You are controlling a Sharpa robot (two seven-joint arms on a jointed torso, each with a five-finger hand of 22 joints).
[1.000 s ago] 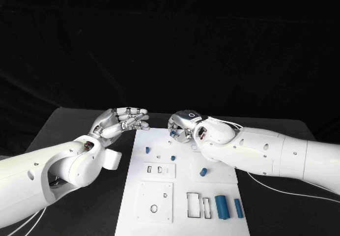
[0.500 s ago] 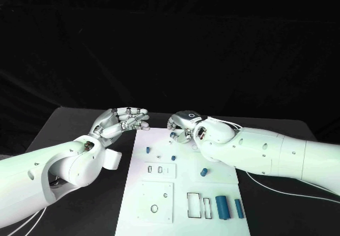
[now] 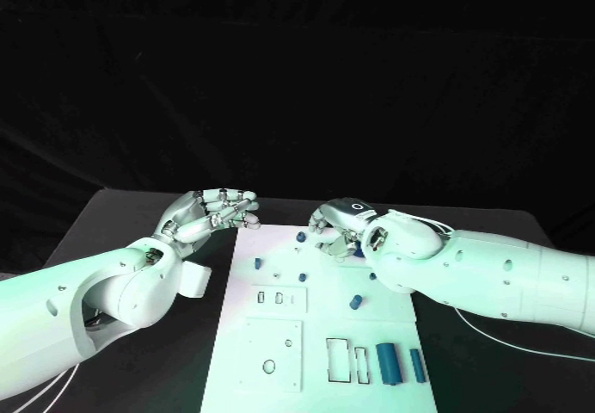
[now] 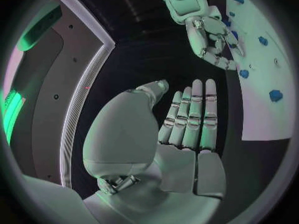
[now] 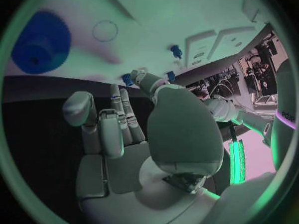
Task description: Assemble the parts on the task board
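- The right hand [image 3: 337,231] hangs over the far end of the task board [image 3: 320,331]. Its fingers are a little curled and apart, and in the right wrist view they hold nothing.
- Under its wrist, to the right of the fingers, a round blue gear [image 5: 40,43] lies flat on the board. A small blue part [image 3: 302,236] shows just beside the fingertips in the head view; it is not the same gear.
- The left hand [image 3: 211,212] is at the far left corner of the board, fingers loosely bent together, and nothing is in it.
- Other blue parts are on the board: small pegs [image 3: 260,262] in the middle, and two long pieces [image 3: 388,362] at the near end beside empty slots.
- Probably the step is to take the gear. The hand should first move right to the gear, then go down and close on the rim from two sides.
- A flat gear on a smooth plate can slide away, so the fingers should meet it at the same time.
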